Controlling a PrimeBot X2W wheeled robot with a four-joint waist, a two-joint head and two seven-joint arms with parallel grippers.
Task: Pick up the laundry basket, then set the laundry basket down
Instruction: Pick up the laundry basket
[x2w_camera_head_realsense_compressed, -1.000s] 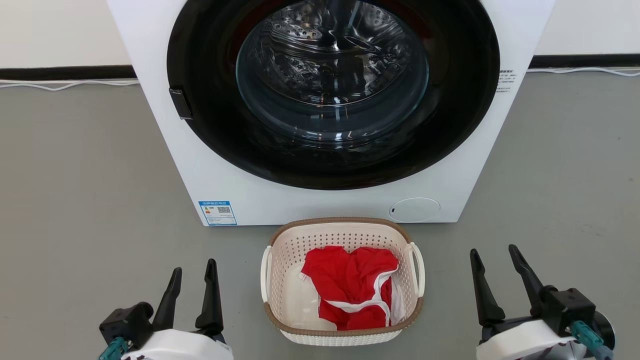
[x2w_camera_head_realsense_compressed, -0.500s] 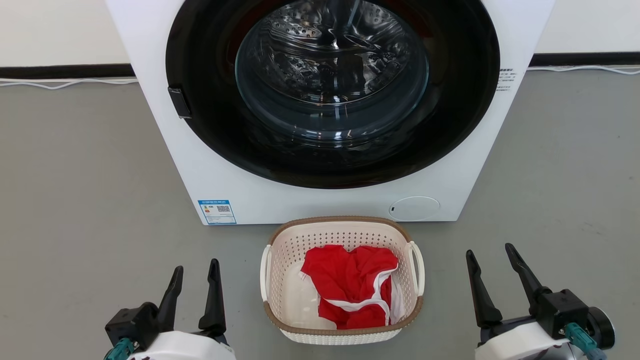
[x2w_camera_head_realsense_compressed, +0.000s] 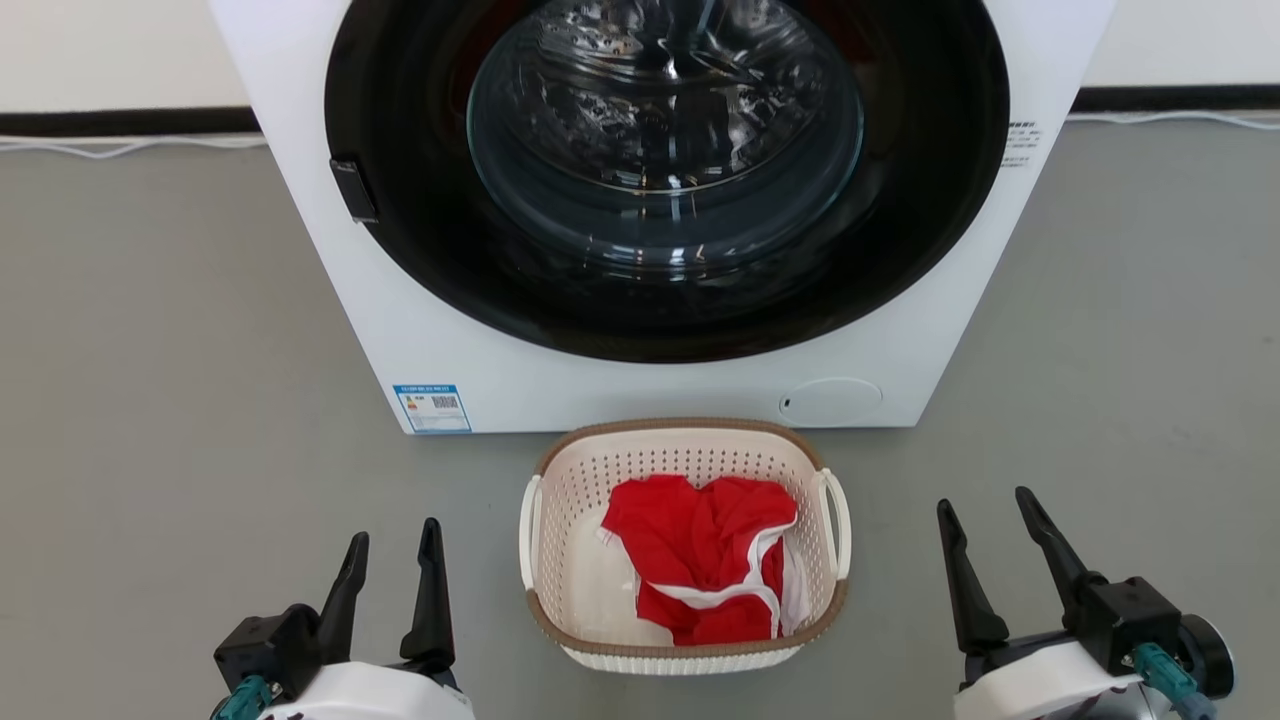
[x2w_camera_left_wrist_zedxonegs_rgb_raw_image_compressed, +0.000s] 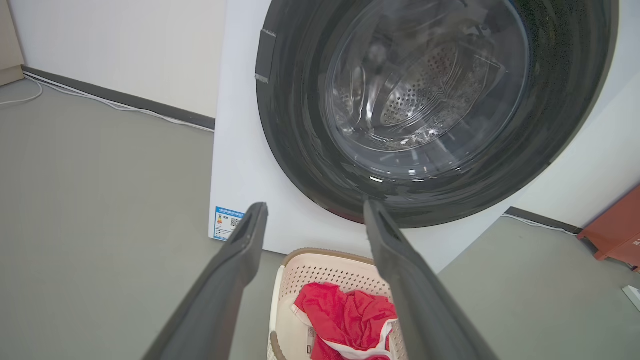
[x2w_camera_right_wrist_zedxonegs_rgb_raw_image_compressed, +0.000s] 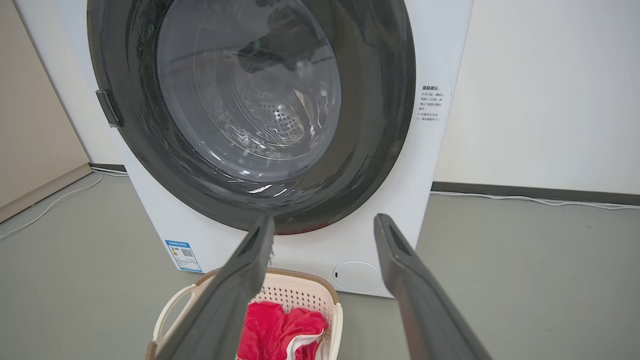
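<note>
Progress: none | cream perforated plastic laundry basket (x2w_camera_head_realsense_compressed: 690, 462) unlifted between my left gripper (x2w_camera_head_realsense_compressed: 394, 533), right gripper (x2w_camera_head_realsense_compressed: 983, 501) | both spread, empty

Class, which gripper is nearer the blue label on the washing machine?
Left. The left gripper sits just below the blue label; the right gripper is far across, beyond the laundry basket.

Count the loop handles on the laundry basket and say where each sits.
2. One white loop handle is on the left side of the cream-white perforated plastic laundry basket, the other on its right side.
</note>
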